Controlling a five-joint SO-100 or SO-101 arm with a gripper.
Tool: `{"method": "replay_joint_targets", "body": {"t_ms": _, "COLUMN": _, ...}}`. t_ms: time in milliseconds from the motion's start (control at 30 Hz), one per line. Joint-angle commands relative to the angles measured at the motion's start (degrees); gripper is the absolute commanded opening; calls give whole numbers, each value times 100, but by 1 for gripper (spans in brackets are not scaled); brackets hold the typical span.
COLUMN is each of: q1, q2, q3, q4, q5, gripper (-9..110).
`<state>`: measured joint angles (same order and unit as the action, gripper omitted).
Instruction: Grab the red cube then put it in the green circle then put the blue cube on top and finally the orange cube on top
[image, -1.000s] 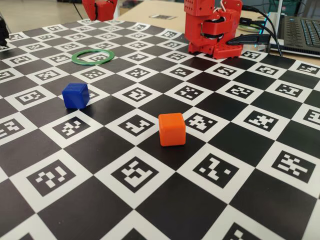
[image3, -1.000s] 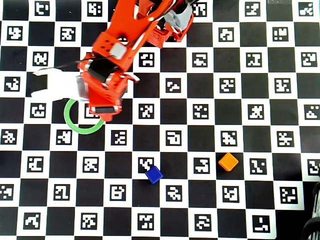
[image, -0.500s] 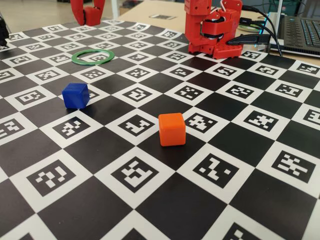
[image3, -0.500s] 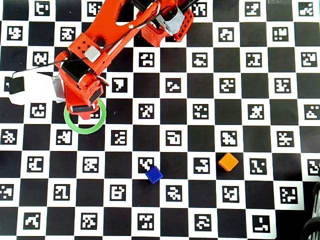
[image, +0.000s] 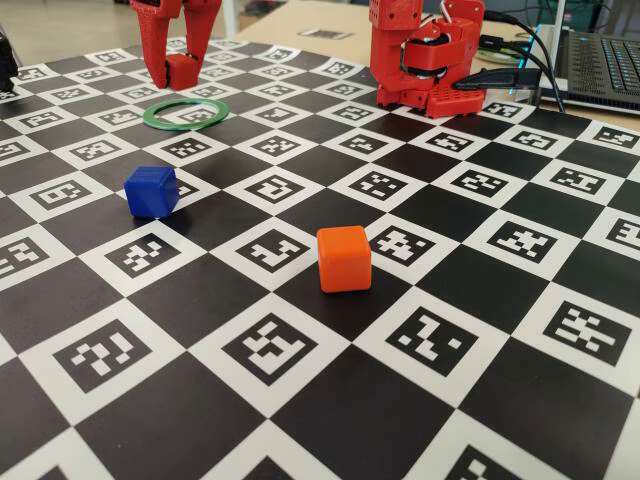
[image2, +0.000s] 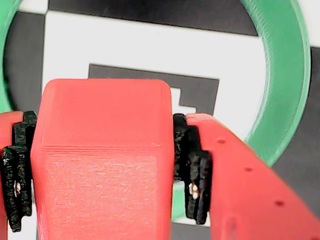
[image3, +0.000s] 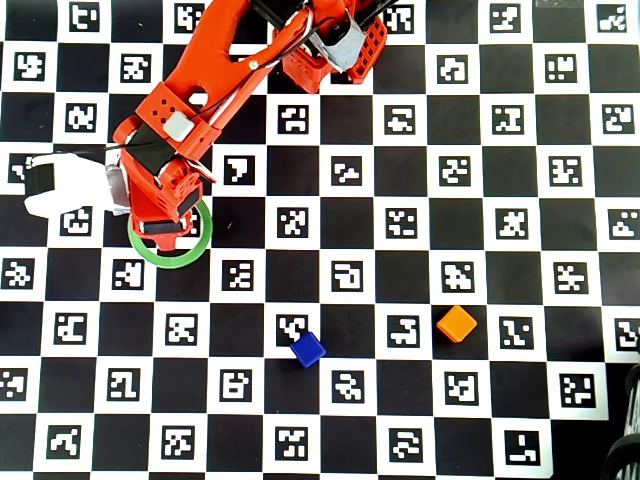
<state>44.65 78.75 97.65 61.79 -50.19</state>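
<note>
Low front, wrist close-up, perhaps blurred, overhead: shared board (image: 300, 400).

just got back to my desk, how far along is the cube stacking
Early in the job. Nothing is placed yet. In hand: the tool is shut on the red cube, held over the green circle, with the ring showing around it in the wrist view. Whether the cube touches the board is unclear. Left: release it there, then stack the blue cube and the orange cube, both loose on the board.

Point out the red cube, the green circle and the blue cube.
red cube (image2: 102, 165), wrist view, on its front face between the gripper pads.
green circle (image: 186, 123), fixed view, on the near arc of the ring.
blue cube (image3: 308, 349), overhead view, on its top face.
</note>
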Motion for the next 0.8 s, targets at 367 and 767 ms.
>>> {"method": "replay_joint_targets", "body": {"t_ms": 367, "q1": 149, "q2": -105, "q3": 132, "q4": -439, "q5": 193, "gripper": 7}}
{"method": "replay_joint_targets", "body": {"t_ms": 767, "q1": 149, "q2": -202, "q3": 281, "q4": -642, "q5": 220, "gripper": 7}}
